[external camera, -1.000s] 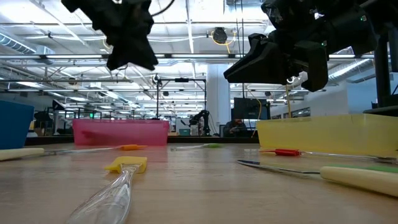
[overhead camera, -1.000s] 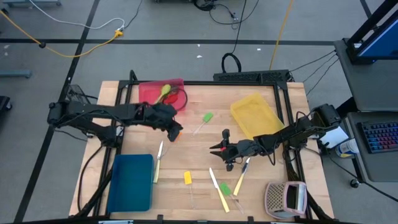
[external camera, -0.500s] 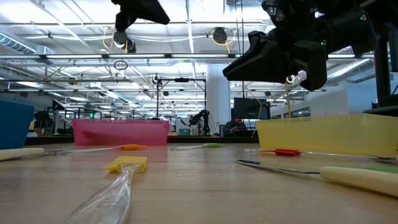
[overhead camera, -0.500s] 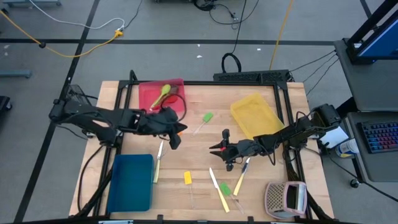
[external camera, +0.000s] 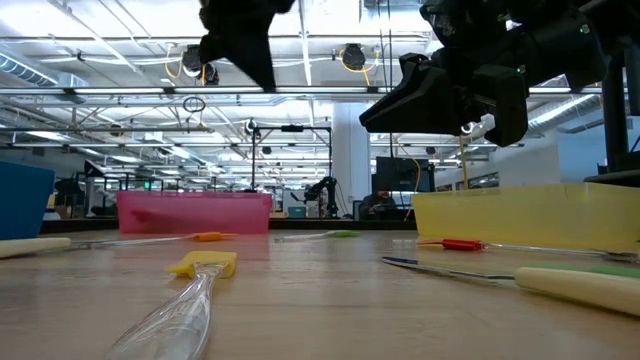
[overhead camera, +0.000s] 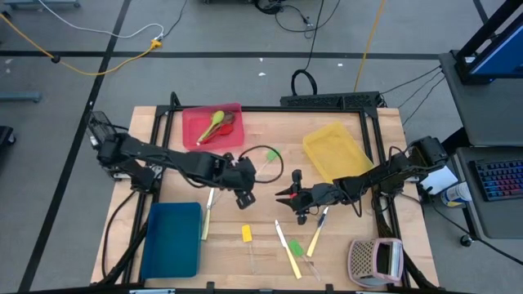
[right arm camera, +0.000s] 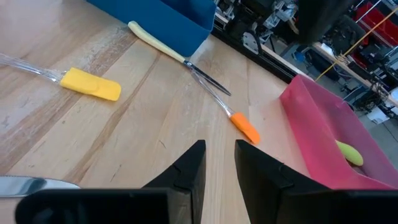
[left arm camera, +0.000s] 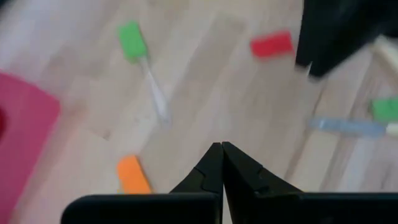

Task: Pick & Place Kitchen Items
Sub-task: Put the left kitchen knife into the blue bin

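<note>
My left gripper (overhead camera: 245, 193) is shut and empty above the table's middle, and it also shows in its wrist view (left arm camera: 221, 150) and in the low view (external camera: 240, 40). Below it lie an orange-headed spatula (left arm camera: 132, 175), a green-headed spatula (left arm camera: 132, 41) and a red spatula head (left arm camera: 272, 45). My right gripper (overhead camera: 283, 196) hovers right of centre, slightly open and empty, as its wrist view (right arm camera: 219, 155) shows. A yellow-headed spatula (overhead camera: 246, 234), cream-handled knives (overhead camera: 207, 217) (overhead camera: 287, 247) and a green-headed spatula (overhead camera: 272, 155) lie flat on the wood.
A red tray (overhead camera: 200, 122) at the far left holds a green spoon (overhead camera: 214, 122). A yellow tray (overhead camera: 335, 151) stands at the far right and a blue tray (overhead camera: 172, 238) at the near left. A perforated box (overhead camera: 376, 260) sits at the near right corner.
My left gripper has gone from beside the red tray toward the table's right and near edges, and now hangs over the table's middle close to my right gripper.
</note>
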Controlling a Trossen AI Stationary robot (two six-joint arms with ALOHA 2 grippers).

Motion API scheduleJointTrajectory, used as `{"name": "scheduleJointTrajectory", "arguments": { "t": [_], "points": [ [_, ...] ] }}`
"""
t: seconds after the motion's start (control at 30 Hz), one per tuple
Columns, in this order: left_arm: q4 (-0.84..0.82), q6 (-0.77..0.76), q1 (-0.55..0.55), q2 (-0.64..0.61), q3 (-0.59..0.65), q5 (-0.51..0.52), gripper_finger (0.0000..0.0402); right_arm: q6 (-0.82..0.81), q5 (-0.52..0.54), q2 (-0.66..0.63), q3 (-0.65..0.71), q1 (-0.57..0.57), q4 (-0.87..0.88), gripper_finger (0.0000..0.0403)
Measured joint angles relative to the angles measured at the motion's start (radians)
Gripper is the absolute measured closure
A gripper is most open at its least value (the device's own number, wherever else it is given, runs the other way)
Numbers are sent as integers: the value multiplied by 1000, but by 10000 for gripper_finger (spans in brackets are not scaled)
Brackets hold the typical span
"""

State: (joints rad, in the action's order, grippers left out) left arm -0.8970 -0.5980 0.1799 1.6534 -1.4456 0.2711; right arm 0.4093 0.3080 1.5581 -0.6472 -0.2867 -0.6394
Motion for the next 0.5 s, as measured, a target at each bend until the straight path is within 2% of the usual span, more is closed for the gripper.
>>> {"name": "scheduleJointTrajectory", "arguments": {
  "t": [0.23, 0.5],
  "points": [
    [-144, -56, -1, 42, 0, -142, 376, -18, 0, 0, 0, 0, -6, 325],
    [-152, -118, 13, 48, 16, -194, 325, -31, 0, 0, 0, 0, -26, 325]
  ]
}}
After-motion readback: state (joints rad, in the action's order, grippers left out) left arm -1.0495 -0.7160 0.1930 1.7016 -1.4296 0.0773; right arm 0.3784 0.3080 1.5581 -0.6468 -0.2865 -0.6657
